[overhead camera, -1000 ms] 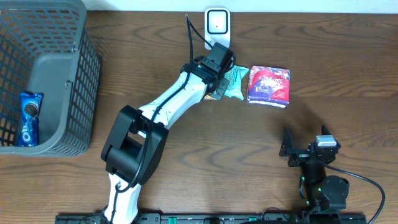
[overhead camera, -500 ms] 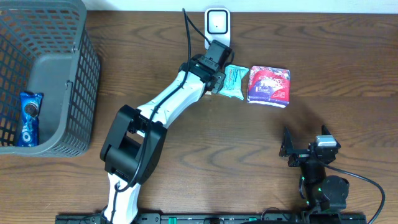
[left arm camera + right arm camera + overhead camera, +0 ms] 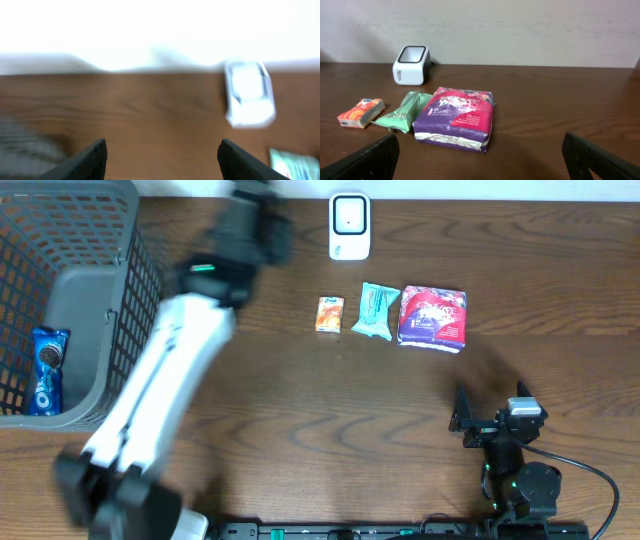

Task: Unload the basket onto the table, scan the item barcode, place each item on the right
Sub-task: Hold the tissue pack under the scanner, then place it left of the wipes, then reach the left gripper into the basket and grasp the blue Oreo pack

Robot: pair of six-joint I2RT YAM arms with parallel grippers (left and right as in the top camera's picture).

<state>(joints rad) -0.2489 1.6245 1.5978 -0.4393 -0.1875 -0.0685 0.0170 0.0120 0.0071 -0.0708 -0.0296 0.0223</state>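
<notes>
Left claw (image 3: 162, 148) and right claw (image 3: 480, 144) agape, empty; blue cookie pack (image 3: 46, 370) alone in grey basket (image 3: 143, 298).

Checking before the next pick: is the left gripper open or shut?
Open: the left gripper shows its two fingers wide apart in the wrist view, with only bare table between them.

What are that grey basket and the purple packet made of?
Grey basket: apparently rigid plastic, matt, moulded into a lattice of holes. Purple packet: seemingly thin plastic film, glossy, with light highlights and soft creased edges.
</notes>
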